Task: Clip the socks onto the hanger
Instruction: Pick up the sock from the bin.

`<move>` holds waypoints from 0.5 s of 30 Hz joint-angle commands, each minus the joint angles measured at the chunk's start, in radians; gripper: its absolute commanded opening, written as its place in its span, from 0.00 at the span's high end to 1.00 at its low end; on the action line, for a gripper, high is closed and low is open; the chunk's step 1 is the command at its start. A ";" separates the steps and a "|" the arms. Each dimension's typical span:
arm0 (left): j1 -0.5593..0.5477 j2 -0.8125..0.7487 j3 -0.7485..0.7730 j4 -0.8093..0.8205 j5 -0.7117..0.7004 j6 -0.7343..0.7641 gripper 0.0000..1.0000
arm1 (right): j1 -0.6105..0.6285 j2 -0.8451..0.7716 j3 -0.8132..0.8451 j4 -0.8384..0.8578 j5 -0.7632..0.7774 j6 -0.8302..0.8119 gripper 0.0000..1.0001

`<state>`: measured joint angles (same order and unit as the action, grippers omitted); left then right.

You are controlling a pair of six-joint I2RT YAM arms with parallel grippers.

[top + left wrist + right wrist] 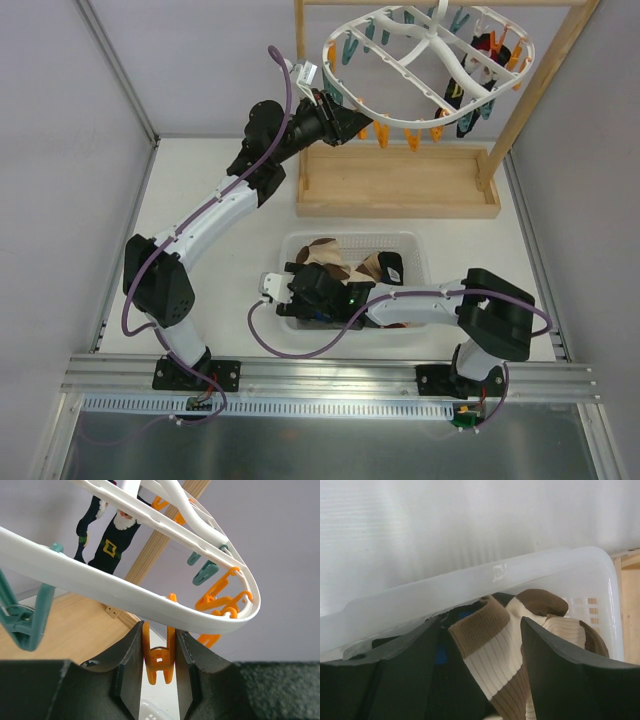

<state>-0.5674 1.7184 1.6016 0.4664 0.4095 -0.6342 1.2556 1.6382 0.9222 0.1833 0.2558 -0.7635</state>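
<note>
The white oval hanger (432, 38) hangs from the wooden frame at the back, rimmed with orange and teal pegs. My left gripper (345, 120) is raised to its near rim (100, 582) and is shut on an orange peg (160, 665), squeezing its handles between both fingers. Socks (330, 255) lie piled in a white basket (350, 238). My right gripper (300, 290) is down in that basket and open. A sock banded in tan, white and brown (492, 650) stands between its fingers (555, 670), touching the right one.
The wooden frame's base (400, 185) stands behind the basket, with an upright post (520, 100) at the right. Black patterned socks (110, 540) hang clipped on the hanger's far side. A teal peg (25, 620) dangles left of the held peg. The basket wall (470, 585) rises just ahead of the right fingers.
</note>
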 commanded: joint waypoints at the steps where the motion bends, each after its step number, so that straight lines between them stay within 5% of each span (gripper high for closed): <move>1: 0.012 -0.054 0.006 0.012 0.003 0.007 1.00 | 0.008 0.017 0.049 0.056 0.075 -0.003 0.32; 15: 0.015 -0.048 -0.002 0.024 0.011 -0.001 1.00 | 0.005 -0.011 0.032 0.085 0.135 0.035 0.95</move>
<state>-0.5659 1.7180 1.6016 0.4664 0.4099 -0.6346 1.2575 1.6608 0.9241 0.2382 0.3630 -0.7506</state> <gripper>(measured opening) 0.263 0.093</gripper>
